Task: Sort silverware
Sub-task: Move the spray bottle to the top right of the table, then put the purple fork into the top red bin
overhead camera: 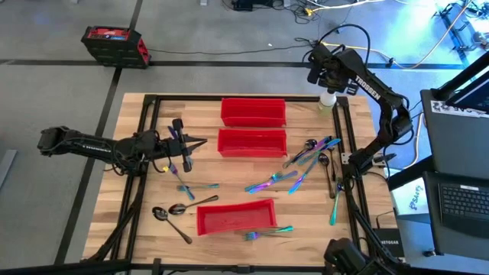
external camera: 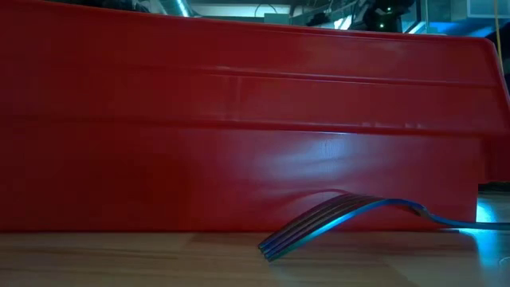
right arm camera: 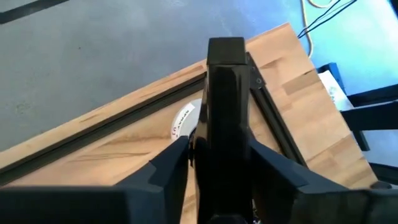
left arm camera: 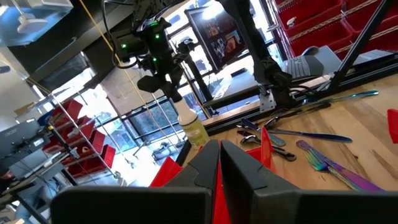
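I see the left end effector [overhead camera: 200, 142], fingers together, beside the middle long red plastic bin [overhead camera: 252, 142]; the right end effector [overhead camera: 319, 67], state unclear, hovers over the clear spray bottle [overhead camera: 328, 99] far right, iridescent silverware [overhead camera: 306, 160] scattered on the wooden surface [overhead camera: 145, 195].

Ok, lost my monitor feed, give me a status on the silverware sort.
Left gripper shut, empty, over table's left side. Right gripper at far right corner by spray bottle, grip unclear. Silverware scattered on table; nothing blocking it.
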Controlling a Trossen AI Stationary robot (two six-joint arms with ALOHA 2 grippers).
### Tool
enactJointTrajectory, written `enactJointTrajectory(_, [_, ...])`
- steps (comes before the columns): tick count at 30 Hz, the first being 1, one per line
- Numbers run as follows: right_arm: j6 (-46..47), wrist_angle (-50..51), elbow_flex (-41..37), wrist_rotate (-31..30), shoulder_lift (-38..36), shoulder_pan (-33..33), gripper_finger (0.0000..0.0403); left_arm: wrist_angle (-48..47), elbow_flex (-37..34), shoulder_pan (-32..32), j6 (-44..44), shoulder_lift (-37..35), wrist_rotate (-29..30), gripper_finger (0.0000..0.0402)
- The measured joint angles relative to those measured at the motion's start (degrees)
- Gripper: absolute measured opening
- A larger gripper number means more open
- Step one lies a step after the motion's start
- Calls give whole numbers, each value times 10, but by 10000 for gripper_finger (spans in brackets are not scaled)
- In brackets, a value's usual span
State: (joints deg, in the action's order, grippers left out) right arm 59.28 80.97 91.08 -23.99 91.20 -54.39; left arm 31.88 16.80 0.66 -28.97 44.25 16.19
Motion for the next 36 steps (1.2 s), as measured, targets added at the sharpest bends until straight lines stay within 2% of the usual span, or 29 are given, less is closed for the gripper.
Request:
enactJointTrajectory(7, [-23, 2, 0, -11, -2, 0, 172, 0, 0, 0, 0, 0, 0, 1])
enactJointTrajectory(15, [-42, 2, 0, -30, -2, 0, 174, 0, 0, 0, 3, 0, 0, 1])
enactJointTrajectory(21, [-79, 40, 0, -11, -3, 5, 175, 0, 0, 0, 12, 0, 0, 1])
enactJointTrajectory(25, [-114, 90, 1, 2, -5, 29, 175, 1, 0, 0, 29, 0, 0, 1])
enactJointTrajectory(29, [-144, 87, 1, 22, -25, 78, 175, 4, 0, 0, 49, 0, 0, 1])
enactJointTrajectory(36, [-129, 91, 1, 27, -86, 177, 175, -2, 0, 0, 81, 3, -16, 1])
